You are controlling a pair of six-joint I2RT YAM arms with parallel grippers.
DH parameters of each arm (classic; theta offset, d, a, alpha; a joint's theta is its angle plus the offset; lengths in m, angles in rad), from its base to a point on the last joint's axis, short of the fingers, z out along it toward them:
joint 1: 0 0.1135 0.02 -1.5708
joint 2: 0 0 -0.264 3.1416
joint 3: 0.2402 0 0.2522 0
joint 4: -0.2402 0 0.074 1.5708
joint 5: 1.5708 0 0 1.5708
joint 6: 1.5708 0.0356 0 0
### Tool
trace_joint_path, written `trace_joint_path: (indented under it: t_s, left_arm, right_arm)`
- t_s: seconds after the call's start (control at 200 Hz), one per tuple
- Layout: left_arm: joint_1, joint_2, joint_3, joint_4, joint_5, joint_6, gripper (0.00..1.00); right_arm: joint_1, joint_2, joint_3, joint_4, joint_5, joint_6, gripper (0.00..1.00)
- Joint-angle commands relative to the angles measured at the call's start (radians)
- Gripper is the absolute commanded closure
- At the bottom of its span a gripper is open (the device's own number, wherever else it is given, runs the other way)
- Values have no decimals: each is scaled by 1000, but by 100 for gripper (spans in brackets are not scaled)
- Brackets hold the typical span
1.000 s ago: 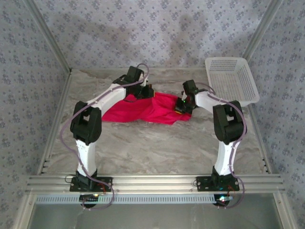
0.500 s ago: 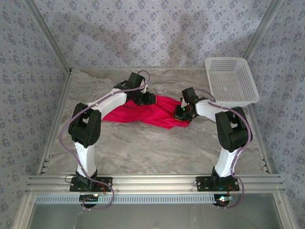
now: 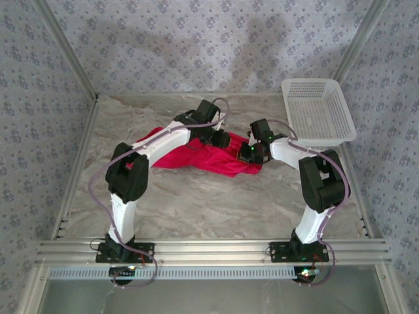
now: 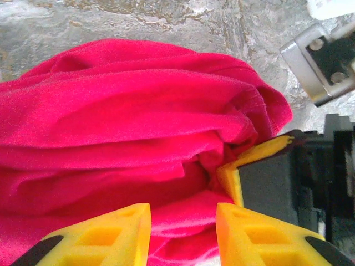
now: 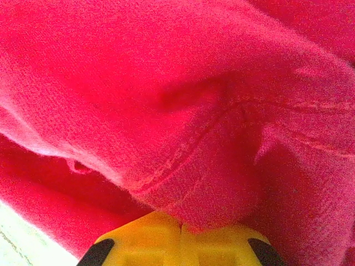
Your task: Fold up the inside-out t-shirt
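**Right claw (image 5: pixel 180 239) pinching the inside-out t-shirt (image 3: pixel 196 159); left claw (image 4: pixel 183 227) spread over it**

Right claw's yellow pads are pressed together on a fold of the red cloth. In the right wrist view the fabric bulges out just above them, and a stitched seam (image 5: pixel 191 148) curves across the bunched material.

The left claw's two yellow fingers stand apart, with a swell of the shirt lying in the gap between them. They do not squeeze it.

From the left wrist camera, one yellow finger (image 4: pixel 252 160) of the right claw shows at the shirt's right edge, touching the cloth, with its black body beside it.

From above, the shirt lies crumpled in a long, loose heap on the far half of the marbled table (image 3: pixel 216 203). Both arms reach in over the shirt's right end, and their claws are close together there. The left arm crosses over the middle of the garment. A white plastic basket (image 3: pixel 319 112) sits at the far right corner, apart from the shirt.
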Motion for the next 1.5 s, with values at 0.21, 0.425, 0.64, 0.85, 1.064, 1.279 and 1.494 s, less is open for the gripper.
trace_joint_path:
  t_s: [0.21,0.425,0.64,0.85,1.064,1.279,1.494]
  left_arm:
    - [-2,158,124,-62,1,35,57]
    - [-2,217,135,-11,9,-3,48]
    - [7,229,179,-52,39,-17,97]
    - [15,95,207,-96,35,-32,100]
    - [25,-58,180,-23,189,-102,100]
    - [66,-199,-32,148,364,-183,100]
    - [105,-354,-417,299,351,-179,100]
  right_arm:
    - [6,-46,-17,1,2,14,100]
    - [12,-46,-19,6,3,15,100]
    - [12,-43,-39,13,13,9,100]
    - [9,-19,-59,17,33,9,100]
    - [-6,25,-48,30,30,34,100]
    - [-15,40,0,2,18,34,100]
    - [-31,2,21,-22,-21,51,100]
